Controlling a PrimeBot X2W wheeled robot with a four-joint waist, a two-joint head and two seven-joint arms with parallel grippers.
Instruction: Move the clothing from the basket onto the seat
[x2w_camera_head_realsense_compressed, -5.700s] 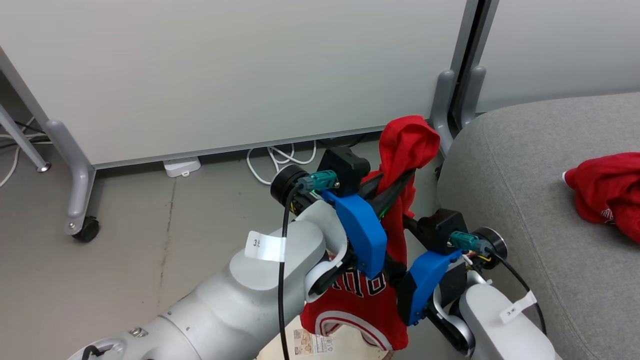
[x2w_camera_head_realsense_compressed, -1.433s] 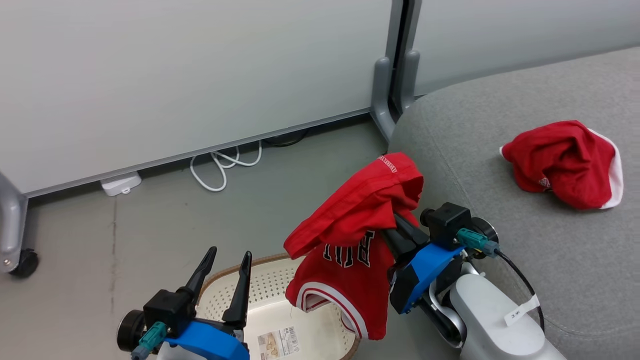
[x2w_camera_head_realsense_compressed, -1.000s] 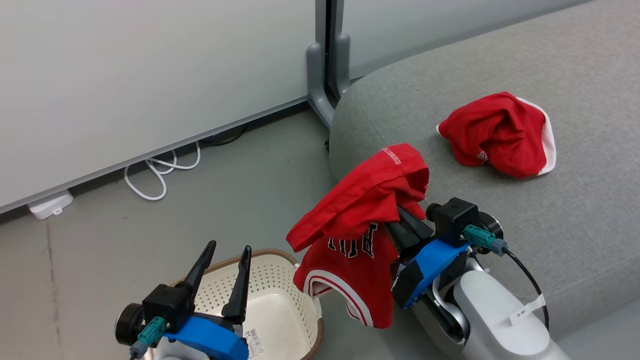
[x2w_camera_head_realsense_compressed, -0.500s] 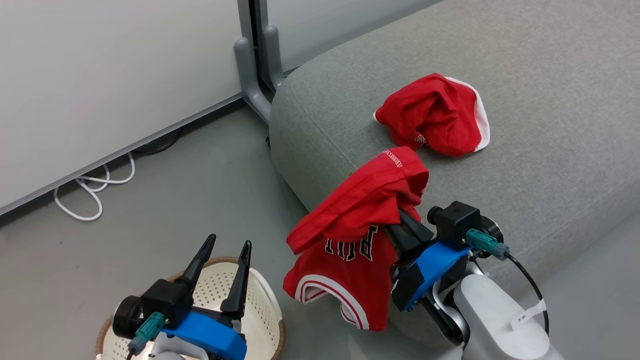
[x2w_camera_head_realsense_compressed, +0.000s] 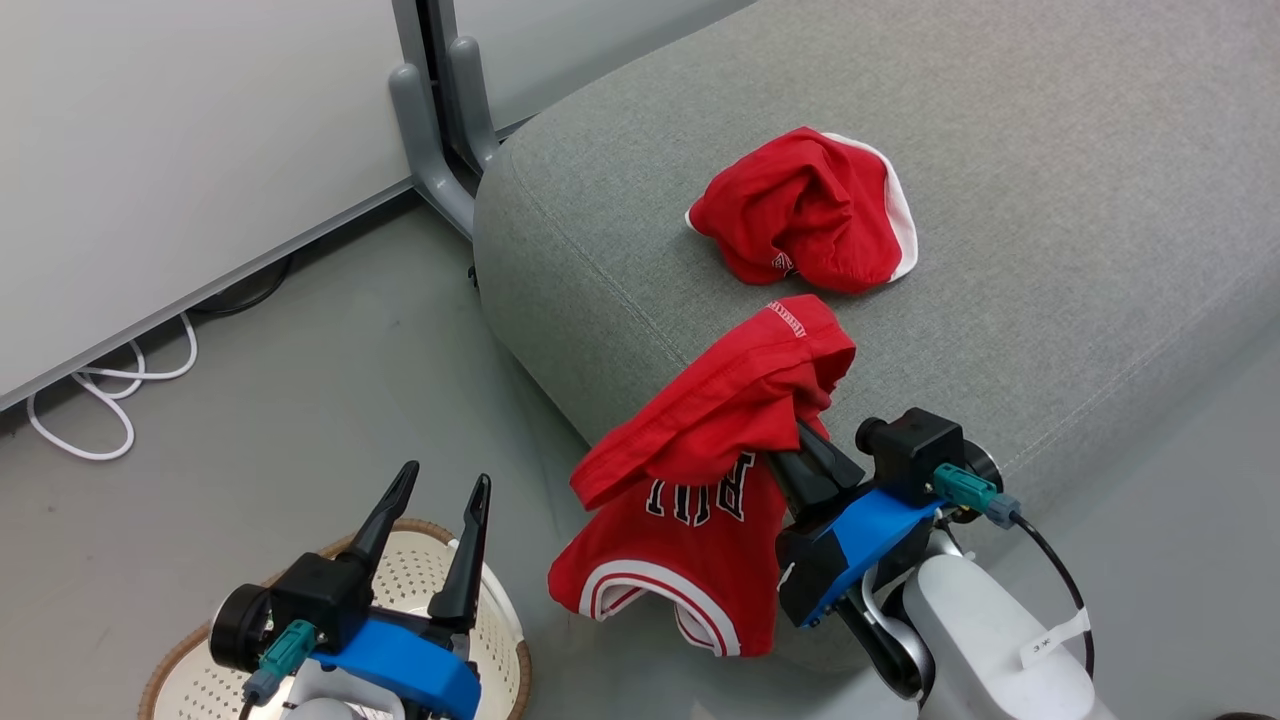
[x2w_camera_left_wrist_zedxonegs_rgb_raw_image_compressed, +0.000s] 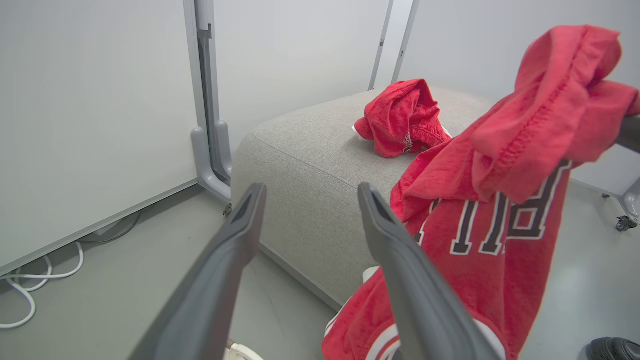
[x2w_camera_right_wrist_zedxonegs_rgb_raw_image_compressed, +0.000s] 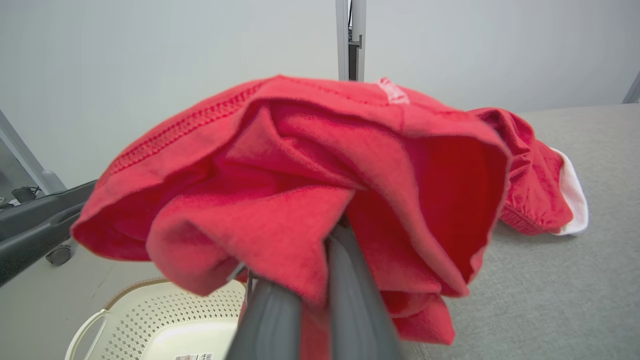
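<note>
Head view: jersey (x2w_camera_head_realsense_compressed: 700, 520) hangs limp, looks light; right gripper (x2w_camera_head_realsense_compressed: 812, 452) fingers (x2w_camera_head_realsense_compressed: 830, 462) pinch its bunched fold
Left gripper (x2w_camera_head_realsense_compressed: 445, 475): fingers spread, empty
Best hold: the bunch, I reckon

A white cable (x2w_camera_head_realsense_compressed: 131, 437) loops on the grey floor (x2w_camera_head_realsense_compressed: 330, 400) below 2 white partition panels (x2w_camera_head_realsense_compressed: 150, 150).

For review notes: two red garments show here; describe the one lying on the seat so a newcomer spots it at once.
Find the grey seat in the head view's upper right. On top, near its rounded corner, lies a crumpled red garment. Unlike the lettered jersey hanging from the shut jaws of the right gripper, it lies free with a white edge.
</note>
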